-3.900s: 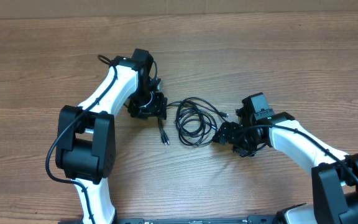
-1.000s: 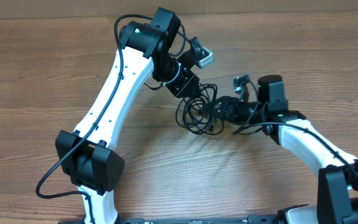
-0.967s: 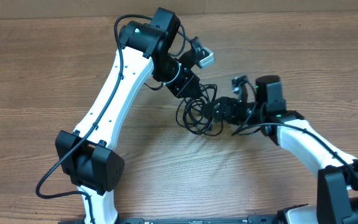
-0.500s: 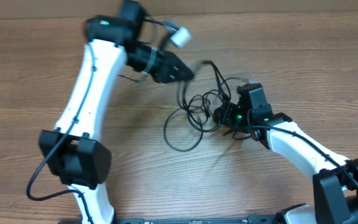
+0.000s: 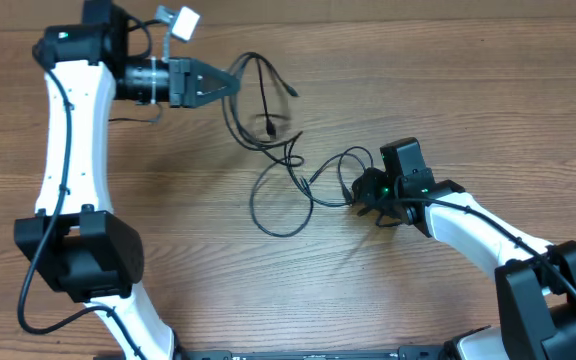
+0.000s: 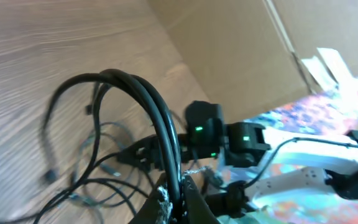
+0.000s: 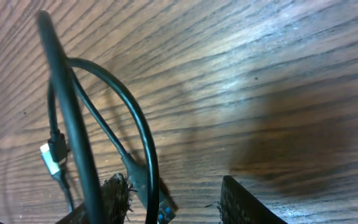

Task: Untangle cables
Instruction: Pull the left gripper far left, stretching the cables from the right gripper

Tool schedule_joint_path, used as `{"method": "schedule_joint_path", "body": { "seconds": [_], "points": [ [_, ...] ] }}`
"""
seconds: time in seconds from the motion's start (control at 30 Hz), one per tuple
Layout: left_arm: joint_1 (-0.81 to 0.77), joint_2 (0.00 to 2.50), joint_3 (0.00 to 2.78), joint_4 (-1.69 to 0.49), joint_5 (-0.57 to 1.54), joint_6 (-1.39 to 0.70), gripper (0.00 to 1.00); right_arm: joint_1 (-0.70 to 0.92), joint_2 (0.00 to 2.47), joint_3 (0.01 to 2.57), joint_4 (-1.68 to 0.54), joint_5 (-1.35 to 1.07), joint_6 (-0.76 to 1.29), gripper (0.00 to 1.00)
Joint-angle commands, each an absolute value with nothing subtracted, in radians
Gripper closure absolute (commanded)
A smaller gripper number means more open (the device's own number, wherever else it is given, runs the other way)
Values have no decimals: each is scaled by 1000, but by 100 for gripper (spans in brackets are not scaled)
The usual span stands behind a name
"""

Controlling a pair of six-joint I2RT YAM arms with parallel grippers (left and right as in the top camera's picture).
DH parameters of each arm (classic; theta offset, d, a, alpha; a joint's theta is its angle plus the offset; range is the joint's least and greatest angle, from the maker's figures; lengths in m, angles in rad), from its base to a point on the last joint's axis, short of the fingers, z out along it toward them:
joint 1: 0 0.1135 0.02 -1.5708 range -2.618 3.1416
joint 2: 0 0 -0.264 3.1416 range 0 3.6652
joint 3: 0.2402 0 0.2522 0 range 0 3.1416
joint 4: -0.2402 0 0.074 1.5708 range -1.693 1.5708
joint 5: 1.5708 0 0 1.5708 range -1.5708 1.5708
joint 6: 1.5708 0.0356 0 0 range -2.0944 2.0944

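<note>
Cables (image 5: pixel 286 165) of thin, glossy black cord sprawl over the middle of the counter (image 5: pixel 448 80), a pale brown wood-grain surface with a dull sheen. At the far left, the left arm (image 5: pixel 63 130), white shells with black joints, reaches along the back of the counter. The left gripper (image 5: pixel 223 84) has its fingers (image 6: pixel 166 200) clamped on a bundle of several strands, which arch out of the grip in a smooth hoop in the left wrist view. From that grip the cables hang raised above the wood, with two small plugs (image 5: pixel 268 128) dangling free. They then drop to a wide round loop (image 5: pixel 252 205) lying flat and run rightward in tighter curls that cross one another. The right gripper (image 5: pixel 360 188) sits low at the right end of the tangle. Its dark, rough-faced fingers (image 7: pixel 114 199) stand apart, with one strand and its moulded connector lying between them, just beside one finger; whether they touch I cannot tell. A light-tipped plug (image 7: pixel 50 158) rests on the wood nearby. Bare counter lies open around the cords, widest in front and to the right. Tan cardboard (image 6: pixel 229 50) stands beyond the far edge.
</note>
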State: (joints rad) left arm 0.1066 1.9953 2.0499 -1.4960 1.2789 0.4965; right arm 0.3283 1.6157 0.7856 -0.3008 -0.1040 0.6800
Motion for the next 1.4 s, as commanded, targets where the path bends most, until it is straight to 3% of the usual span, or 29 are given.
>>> {"method": "schedule_joint_path", "body": {
  "seconds": [0.0, 0.07, 0.13, 0.43, 0.63, 0.83, 1.13, 1.37],
  "points": [
    [159, 1959, 2078, -1496, 1189, 467, 96, 307, 1624, 805, -301, -79, 685, 63],
    [186, 1959, 2076, -1494, 1128, 437, 96, 300, 1624, 805, -304, -80, 685, 88],
    [207, 1959, 2071, -1486, 1067, 389, 96, 296, 1624, 805, -306, -80, 685, 96],
    [228, 1960, 1991, -1354, 656, 36, 96, 293, 1624, 805, -311, -79, 685, 96],
    [229, 1960, 1883, -1268, 504, -60, 96, 242, 1624, 805, -339, -76, 712, 96],
    [228, 1962, 1769, -1185, 435, -137, 96, 176, 1624, 805, -389, -53, 759, 96],
    [227, 1962, 1562, -1034, 426, -173, 79, 168, 1624, 805, -399, -53, 759, 94],
    [226, 1962, 1444, -941, 426, -173, 77, 168, 1624, 805, -399, -53, 759, 89]
  ]
}}
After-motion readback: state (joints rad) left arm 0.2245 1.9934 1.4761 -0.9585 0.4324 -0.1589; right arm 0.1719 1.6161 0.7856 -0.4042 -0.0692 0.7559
